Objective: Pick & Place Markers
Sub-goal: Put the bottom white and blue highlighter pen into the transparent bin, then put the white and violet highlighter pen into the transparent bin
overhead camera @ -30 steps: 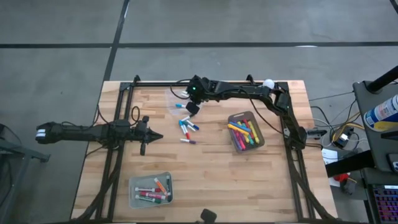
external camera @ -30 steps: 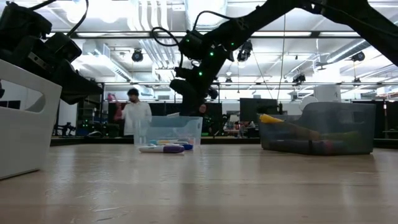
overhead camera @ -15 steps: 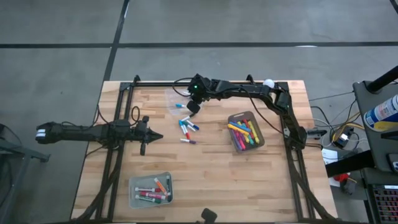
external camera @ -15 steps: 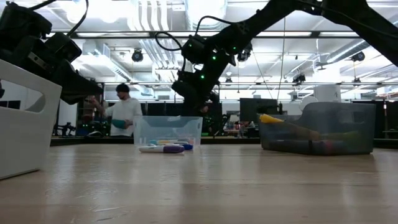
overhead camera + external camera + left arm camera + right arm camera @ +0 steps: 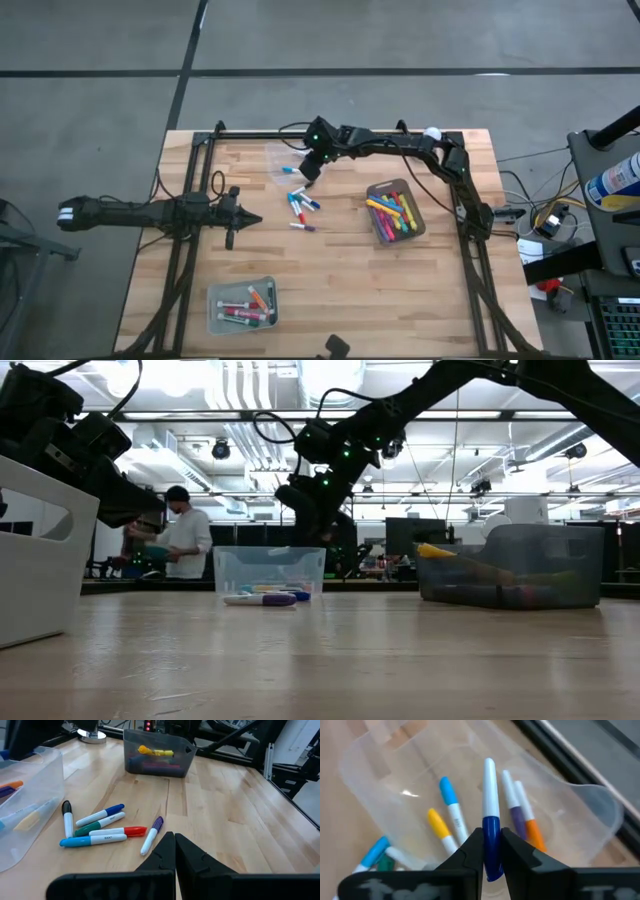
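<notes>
My right gripper (image 5: 309, 169) hangs over the clear bin (image 5: 283, 160) at the table's far middle, shut on a white marker with a blue cap (image 5: 490, 790). Several markers lie in that bin: blue-capped (image 5: 449, 795), yellow-capped (image 5: 437, 822), purple (image 5: 517, 820) and orange (image 5: 534, 832). Several loose markers (image 5: 300, 205) lie flat on the table just near of the bin, and also show in the left wrist view (image 5: 100, 827). My left gripper (image 5: 250, 219) is shut and empty, left of the loose markers, above the table. My right gripper pinches the marker's blue cap end (image 5: 491, 827) between its two fingers. The white barrel sticks out ahead of the fingertips, along the fingers. The marker is lifted clear, above the clear bin's inside.
A grey bin (image 5: 372, 190) with several markers stands at the right. Another bin (image 5: 215, 295) with a few markers stands near the front edge, left of middle. A black frame (image 5: 200, 140) runs along the table's sides. A person shows in the room behind, in the low view (image 5: 180, 540).
My right gripper has kept about the same height over the clear bin and stays shut.
</notes>
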You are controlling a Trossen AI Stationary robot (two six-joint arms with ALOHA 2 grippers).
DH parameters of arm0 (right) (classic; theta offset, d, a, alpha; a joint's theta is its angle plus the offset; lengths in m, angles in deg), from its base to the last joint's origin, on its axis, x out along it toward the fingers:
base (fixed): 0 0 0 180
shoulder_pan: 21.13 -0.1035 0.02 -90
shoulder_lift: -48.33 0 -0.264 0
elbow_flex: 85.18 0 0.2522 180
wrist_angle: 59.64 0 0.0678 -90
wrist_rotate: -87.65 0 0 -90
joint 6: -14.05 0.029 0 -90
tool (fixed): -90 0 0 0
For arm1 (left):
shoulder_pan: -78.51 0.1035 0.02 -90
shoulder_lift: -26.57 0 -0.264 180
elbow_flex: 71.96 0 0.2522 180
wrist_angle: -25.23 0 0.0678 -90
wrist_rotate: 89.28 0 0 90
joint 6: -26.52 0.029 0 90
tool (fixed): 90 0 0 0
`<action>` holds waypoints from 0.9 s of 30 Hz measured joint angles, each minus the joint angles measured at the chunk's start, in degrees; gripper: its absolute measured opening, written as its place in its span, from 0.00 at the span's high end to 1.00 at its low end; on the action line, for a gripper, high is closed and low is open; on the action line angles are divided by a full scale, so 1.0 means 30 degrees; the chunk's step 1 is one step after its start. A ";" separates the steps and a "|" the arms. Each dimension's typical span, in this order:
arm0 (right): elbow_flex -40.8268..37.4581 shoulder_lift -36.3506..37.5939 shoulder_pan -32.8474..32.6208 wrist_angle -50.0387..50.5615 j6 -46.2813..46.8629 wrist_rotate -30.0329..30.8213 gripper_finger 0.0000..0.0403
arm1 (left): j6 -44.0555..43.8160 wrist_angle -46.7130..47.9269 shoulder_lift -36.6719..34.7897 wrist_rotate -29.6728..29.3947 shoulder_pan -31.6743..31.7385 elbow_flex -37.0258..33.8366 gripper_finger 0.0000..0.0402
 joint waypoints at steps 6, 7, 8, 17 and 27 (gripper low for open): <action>-0.0007 0.0000 -0.0013 -0.0197 -0.0184 0.0018 0.82 | 0.0001 0.0000 0.0000 0.0000 0.0003 0.0006 1.00; -0.0007 0.0000 0.0001 -0.0231 -0.0184 0.0037 0.81 | -0.0005 0.0000 0.0000 0.0000 0.0001 0.0005 1.00; -0.0007 0.0000 0.0003 -0.0267 -0.0184 0.0073 0.79 | -0.0006 0.0000 0.0000 0.0000 0.0000 -0.0001 1.00; -0.0007 0.0000 -0.0019 -0.0322 -0.0113 0.0036 0.67 | -0.0005 0.0000 0.0000 0.0000 0.0001 0.0001 1.00; 0.0230 0.0097 -0.0424 -0.0319 -0.0688 -0.0013 0.59 | 0.0001 0.0000 0.0000 0.0000 0.0000 -0.0001 1.00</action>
